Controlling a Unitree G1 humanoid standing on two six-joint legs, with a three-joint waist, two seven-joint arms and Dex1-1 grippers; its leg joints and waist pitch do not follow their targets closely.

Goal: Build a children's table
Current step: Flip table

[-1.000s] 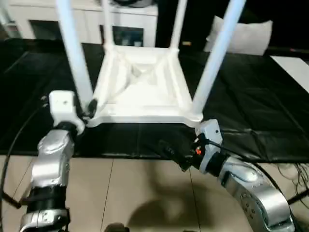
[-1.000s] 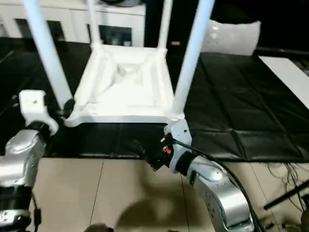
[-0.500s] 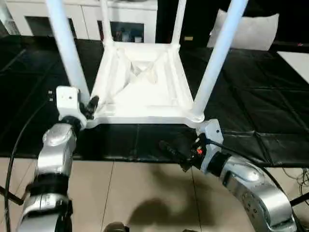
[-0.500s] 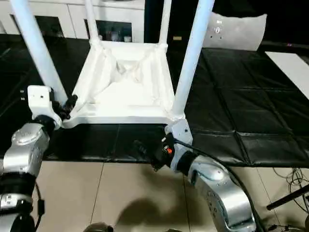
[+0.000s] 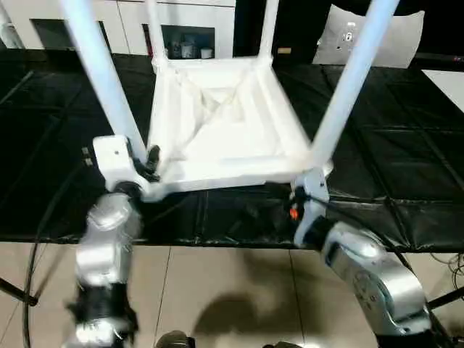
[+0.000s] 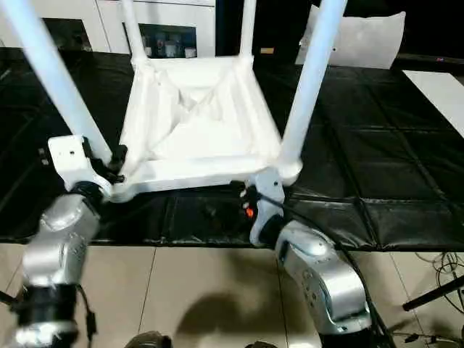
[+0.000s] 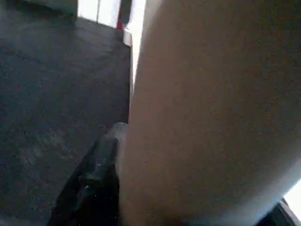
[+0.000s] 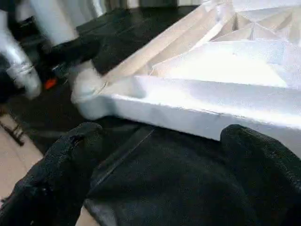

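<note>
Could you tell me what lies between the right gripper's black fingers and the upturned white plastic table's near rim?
Only bare black padded mat, seen in the right wrist view: the right gripper stands open short of the table.

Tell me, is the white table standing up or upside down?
Upside down. The table top lies flat on the black mat, its legs pointing up.

Black padded quilted mat [image 5: 406,145] over beige tiled floor [image 5: 217,290]; carries upturned all-white plastic children's table [image 5: 225,123], legs up.
</note>
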